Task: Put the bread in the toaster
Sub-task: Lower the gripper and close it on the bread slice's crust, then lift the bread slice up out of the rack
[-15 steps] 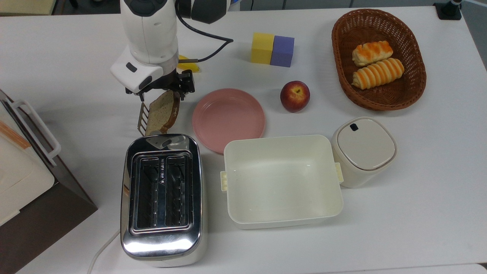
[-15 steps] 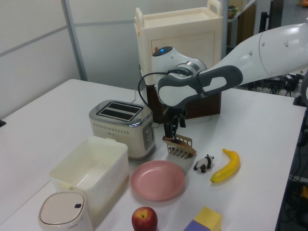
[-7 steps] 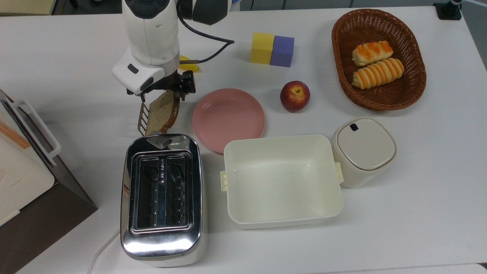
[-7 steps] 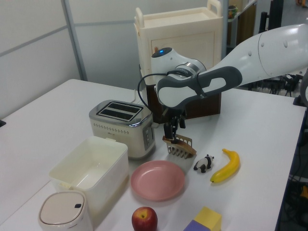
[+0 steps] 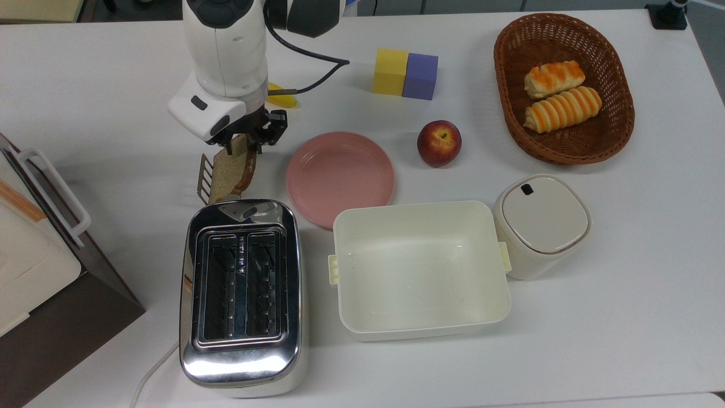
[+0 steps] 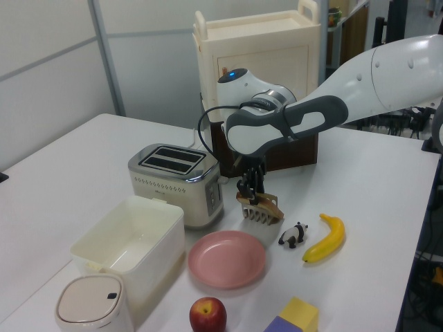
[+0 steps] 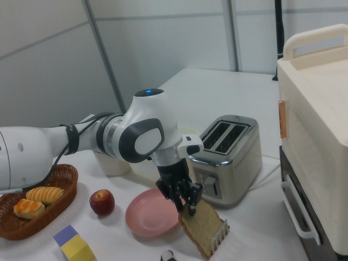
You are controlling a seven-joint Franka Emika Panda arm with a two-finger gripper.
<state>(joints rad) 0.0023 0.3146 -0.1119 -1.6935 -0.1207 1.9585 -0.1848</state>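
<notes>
Tool (image 5: 247, 143) pinches the bread's (image 5: 231, 173) top edge, just beyond the toaster's (image 5: 242, 294) end.

White table (image 5: 623, 317), items set directly upon it, placed relative to the chrome toaster (image 5: 242, 294): cream rectangular tub (image 5: 419, 269) just beside it on the top view's right; lidded cream canister (image 5: 541, 224) beyond the tub; pink plate (image 5: 340, 175) close by the toaster's end; apple (image 5: 439, 143), yellow and purple blocks (image 5: 405, 73) and wicker basket (image 5: 510, 113) farther off; banana (image 6: 325, 238) and toy panda (image 6: 294, 234) behind.
</notes>
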